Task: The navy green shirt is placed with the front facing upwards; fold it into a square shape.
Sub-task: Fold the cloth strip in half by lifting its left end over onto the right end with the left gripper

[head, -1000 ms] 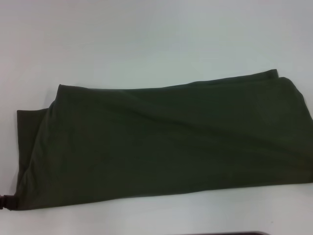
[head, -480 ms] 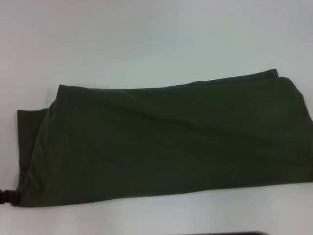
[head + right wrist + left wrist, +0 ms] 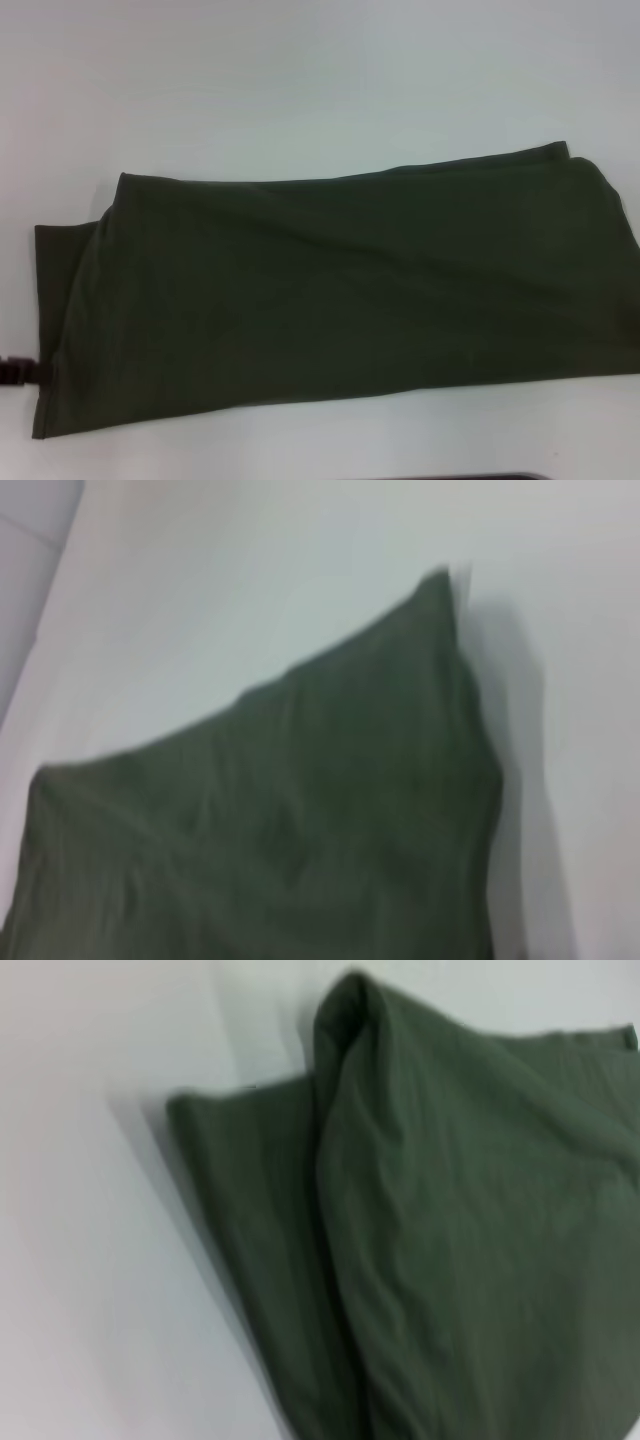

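Head view: high, looking forward and down; takes in nearly the whole navy green shirt on the white table. Left wrist view: close, angled onto one layered end of the shirt. Right wrist view: close on another corner. All three share shirt and table.

Plain white table under soft, even light, filling nearly the whole head view. Thin dark strip along its near edge. Paler band at one corner in the right wrist view.

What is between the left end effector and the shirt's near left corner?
Nothing: in the head view the left end effector meets the navy green shirt at its left edge, just above that corner.
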Controlling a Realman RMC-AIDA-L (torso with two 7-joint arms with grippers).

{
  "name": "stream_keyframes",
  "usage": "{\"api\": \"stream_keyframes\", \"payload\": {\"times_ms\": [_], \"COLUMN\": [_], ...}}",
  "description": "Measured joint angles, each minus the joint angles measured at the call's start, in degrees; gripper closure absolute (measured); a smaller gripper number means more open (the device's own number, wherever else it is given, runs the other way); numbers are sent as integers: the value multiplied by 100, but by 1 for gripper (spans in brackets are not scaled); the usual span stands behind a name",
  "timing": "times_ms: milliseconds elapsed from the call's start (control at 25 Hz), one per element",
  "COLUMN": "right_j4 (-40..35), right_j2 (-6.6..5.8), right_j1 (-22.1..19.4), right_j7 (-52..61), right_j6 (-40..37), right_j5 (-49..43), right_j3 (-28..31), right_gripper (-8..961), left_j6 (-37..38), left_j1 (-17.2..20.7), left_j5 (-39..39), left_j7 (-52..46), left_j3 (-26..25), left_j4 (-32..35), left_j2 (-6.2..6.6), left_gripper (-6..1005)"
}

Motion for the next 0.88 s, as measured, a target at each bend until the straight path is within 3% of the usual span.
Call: {"api": "stream_keyframes", "payload": {"times_ms": [240,400,880], "right_j4": [-346,-469,-422], "right_j2": [-44,-13,106], "right_j1": [242,465,639], "right_j7": [63,11,-390], "right_j6": [-293,-322,54], "right_j5": [19,98,534], "right_j3": [617,895,924], "right_gripper": [466,343,275], "left_j6": [-188,-472,-780], "left_j1": [-354,-572,-644], "left_j5": [-15,-118,-1132], "left_j7": [57,222,229], "left_j3": [-616,-892,-932], "left_j4": [-18,39,368], "left_j2": [9,-80,-139], "left_gripper": [551,506,463]}}
